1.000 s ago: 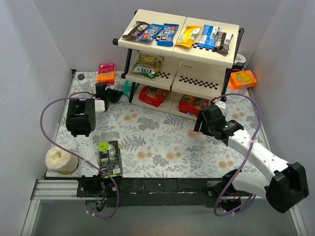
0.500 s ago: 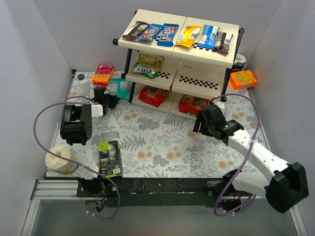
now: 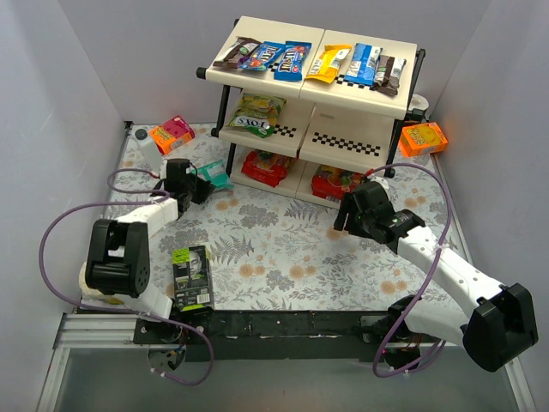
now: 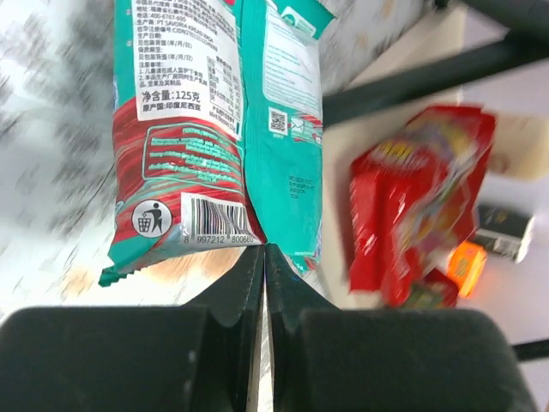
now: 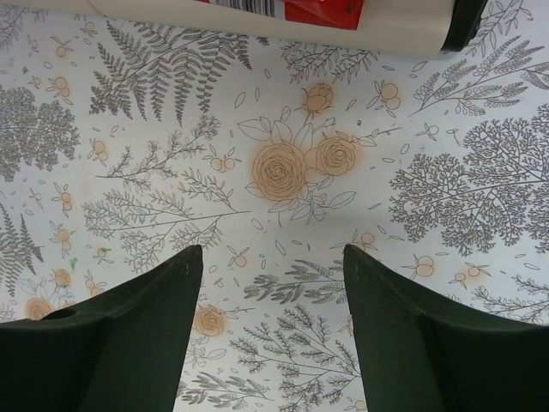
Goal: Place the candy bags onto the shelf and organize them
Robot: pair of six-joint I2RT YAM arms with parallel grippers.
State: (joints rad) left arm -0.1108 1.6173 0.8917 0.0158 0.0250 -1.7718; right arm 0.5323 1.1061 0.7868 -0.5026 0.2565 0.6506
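My left end effector [image 4: 264, 253] is clamping shut on the bottom seam of the teal bag [image 4: 219, 129]. The bag is sticking out from its tips toward the shelf [image 3: 360, 129], just left of the near-left post and level with the bottom tier. My right end effector [image 5: 273, 257] is hovering with its jaws spread wide over the bare desk [image 3: 274, 249], holding nothing, just on the near side of the shelf's right half. I am judging the job as nearly finished. A row of bags [image 3: 309, 62] is lying across the top tier, a green-yellow bag [image 3: 256, 116] is sitting on the left of the middle tier, and red bags [image 3: 266, 167] are filling the bottom tier. The teal one is not the only loose packet, and the right of the middle tier is sitting bare.
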